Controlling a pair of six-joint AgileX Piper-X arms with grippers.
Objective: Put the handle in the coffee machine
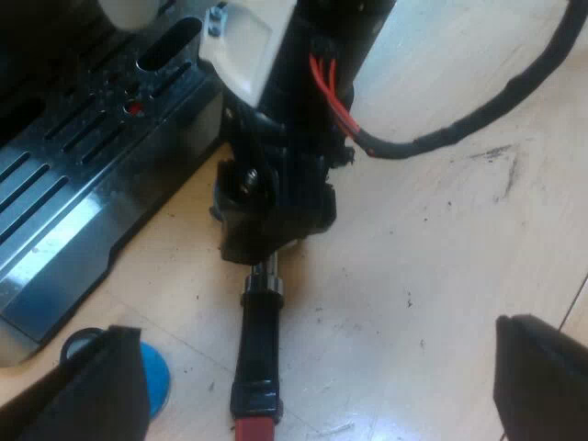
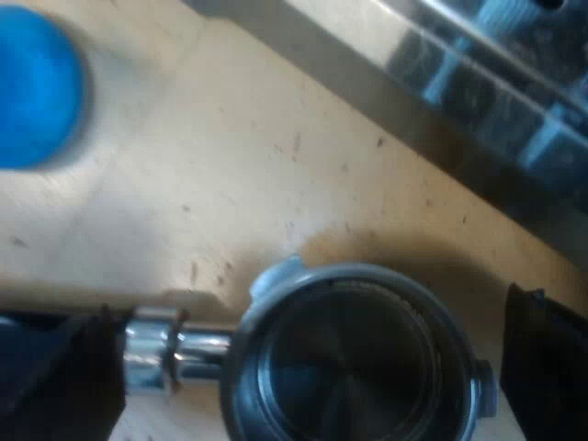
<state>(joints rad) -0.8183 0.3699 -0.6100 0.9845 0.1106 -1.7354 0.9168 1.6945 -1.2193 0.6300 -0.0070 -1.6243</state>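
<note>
The metal holder lies on the wooden table, its round basket facing up. Its dark handle ends in red. My right gripper hangs low over the basket and stands open, one finger over the handle's metal neck and the other just past the basket's far rim. In the left wrist view the right gripper covers the holder's head. My left gripper is open and holds nothing, hovering above the handle's red end. The espresso machine's slotted drip tray is close by.
A blue tamper stands on the table between the drip tray and the handle, and the blue tamper also shows beyond the holder. The machine's metal base edge runs near the basket. The right arm rises over the holder.
</note>
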